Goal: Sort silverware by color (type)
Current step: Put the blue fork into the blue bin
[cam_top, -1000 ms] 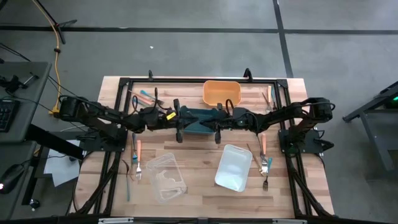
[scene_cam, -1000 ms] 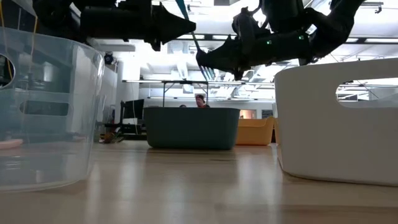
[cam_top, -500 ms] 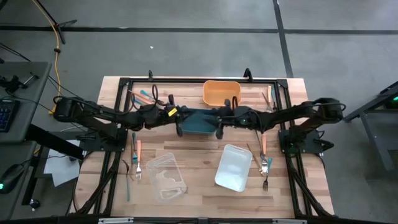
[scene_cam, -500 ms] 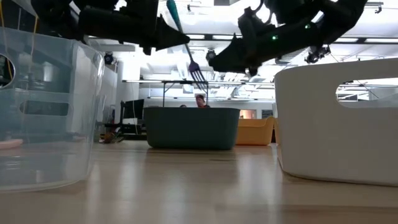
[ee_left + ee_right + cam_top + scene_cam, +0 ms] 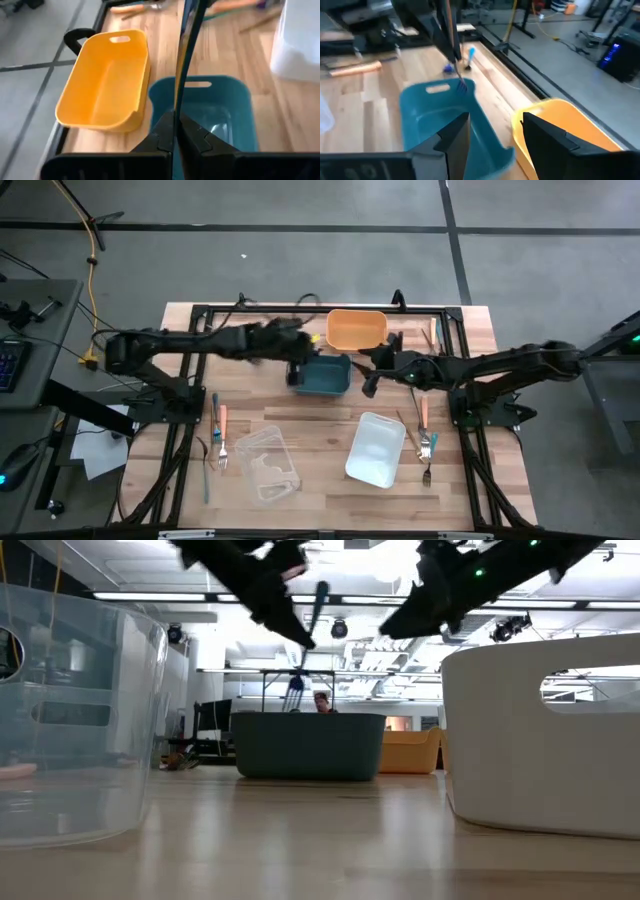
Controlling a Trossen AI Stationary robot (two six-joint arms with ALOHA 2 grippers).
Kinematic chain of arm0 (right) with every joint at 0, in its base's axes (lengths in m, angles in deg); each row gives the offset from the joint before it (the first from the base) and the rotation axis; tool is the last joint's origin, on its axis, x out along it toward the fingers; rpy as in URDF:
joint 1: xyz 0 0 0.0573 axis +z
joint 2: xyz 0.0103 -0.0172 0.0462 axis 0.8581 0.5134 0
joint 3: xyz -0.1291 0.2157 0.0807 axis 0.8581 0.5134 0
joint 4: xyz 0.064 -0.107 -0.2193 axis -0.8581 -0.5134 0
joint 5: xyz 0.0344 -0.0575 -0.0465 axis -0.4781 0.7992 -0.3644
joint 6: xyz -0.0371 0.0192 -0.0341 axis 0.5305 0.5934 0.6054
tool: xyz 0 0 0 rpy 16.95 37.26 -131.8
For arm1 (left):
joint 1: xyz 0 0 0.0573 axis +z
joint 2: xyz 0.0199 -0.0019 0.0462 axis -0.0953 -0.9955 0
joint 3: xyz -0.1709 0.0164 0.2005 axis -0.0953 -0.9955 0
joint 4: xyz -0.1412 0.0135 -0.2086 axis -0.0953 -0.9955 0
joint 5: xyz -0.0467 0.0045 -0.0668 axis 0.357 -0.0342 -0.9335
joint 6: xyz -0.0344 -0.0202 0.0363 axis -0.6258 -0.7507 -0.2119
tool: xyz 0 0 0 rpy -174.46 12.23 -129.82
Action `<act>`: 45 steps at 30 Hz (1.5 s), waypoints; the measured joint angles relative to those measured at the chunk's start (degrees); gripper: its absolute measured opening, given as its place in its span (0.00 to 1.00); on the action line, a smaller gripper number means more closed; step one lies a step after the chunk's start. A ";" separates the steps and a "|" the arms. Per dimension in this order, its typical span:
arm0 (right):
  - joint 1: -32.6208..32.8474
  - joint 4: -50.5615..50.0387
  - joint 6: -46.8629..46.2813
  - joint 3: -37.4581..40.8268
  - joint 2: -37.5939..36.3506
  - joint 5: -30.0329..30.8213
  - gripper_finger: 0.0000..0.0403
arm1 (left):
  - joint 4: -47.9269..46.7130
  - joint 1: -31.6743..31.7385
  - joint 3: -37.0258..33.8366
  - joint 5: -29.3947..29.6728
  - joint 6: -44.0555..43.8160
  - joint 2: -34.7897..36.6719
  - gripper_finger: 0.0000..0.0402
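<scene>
My left gripper (image 5: 297,366) is shut on a teal-handled fork (image 5: 306,648) over the left end of the teal bin (image 5: 330,378). In the low view the handle's end sticks up past the left gripper (image 5: 300,637). The right wrist view shows the fork (image 5: 452,50) slanting down toward the teal bin (image 5: 440,120). My right gripper (image 5: 492,145) (image 5: 369,376) stands open and holds nothing, just right of the bin. More silverware lies flat on the table at the left (image 5: 221,425) and right (image 5: 423,420). My left gripper pinches the fork's handle (image 5: 176,107) between its two fingers, some way below the handle's free end (image 5: 321,590). The fingers slant down from the table's left side and lie across the fork. The fork hangs clear and tilted, tines (image 5: 462,86) down, above the bin's left end.
An orange bin (image 5: 355,328) stands just beyond the teal one. A white bin (image 5: 375,448) and a clear bin (image 5: 265,465) sit toward the near edge. More pieces lie at the far left (image 5: 232,333) and far right (image 5: 432,332). A dark frame borders the table.
Both grippers met at the fork above the teal bin. My right gripper has since drawn back from the fork toward the table's right edge. My left gripper has dropped a little, swung toward the far edge and tipped, so the fork has turned and leans the other way, tines lower over the bin.
</scene>
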 joint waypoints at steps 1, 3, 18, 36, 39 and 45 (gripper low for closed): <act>0.66 -0.67 -0.03 0.00 -0.63 1.06 0.44 | -3.53 -0.03 2.83 0.44 1.46 -1.61 0.00; 2.00 -2.13 -0.04 0.00 -1.89 2.80 0.44 | -10.06 -0.03 7.80 0.70 3.51 -5.15 0.00; 5.24 -2.98 0.37 0.00 -2.94 9.45 0.44 | -20.12 -1.60 15.27 3.19 13.14 -20.15 0.00; 5.22 -2.83 0.35 0.00 -2.94 9.45 0.44 | -22.23 -3.71 15.26 11.25 12.28 -17.28 0.33; 5.22 -2.93 0.37 0.00 -2.94 9.45 0.44 | -26.13 -3.31 15.26 9.01 6.37 -12.69 0.40; 5.22 -3.25 0.37 0.00 -2.91 9.43 0.44 | -25.03 -1.19 8.88 -1.69 -6.53 1.58 0.47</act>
